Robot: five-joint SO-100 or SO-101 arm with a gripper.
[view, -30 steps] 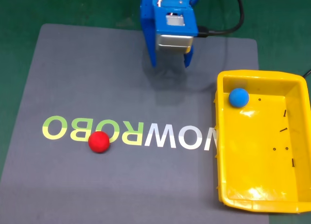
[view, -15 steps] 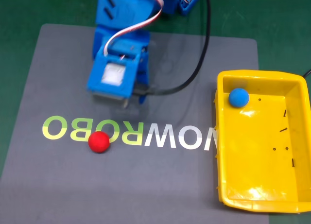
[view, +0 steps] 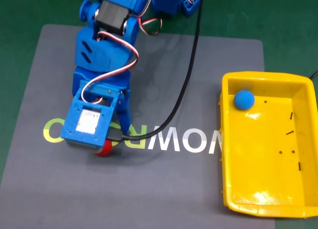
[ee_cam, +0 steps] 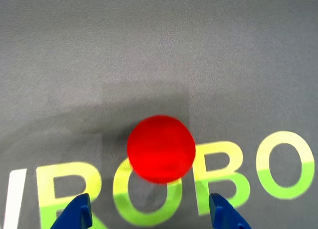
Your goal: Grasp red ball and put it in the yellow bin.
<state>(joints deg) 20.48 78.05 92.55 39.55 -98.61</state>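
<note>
Red ball (ee_cam: pixel 161 148) is sitting on the grey mat (view: pixel 164 189) over the green printed letters, at the left of the fixed view and mostly hidden there under the blue arm (view: pixel 102 75). Just short of it, the gripper (ee_cam: pixel 151 216) is hanging with fingers spread wide, touching nothing. Rightward, the yellow bin (view: pixel 226 154) is holding a blue ball (view: pixel 244 100) in its far corner.

A grey mat (view: pixel 164 75) printed with pale green and white letters (view: pixel 186 139) covers a green table (view: pixel 278 20), which shows from nine to three o'clock under even, bright light.
</note>
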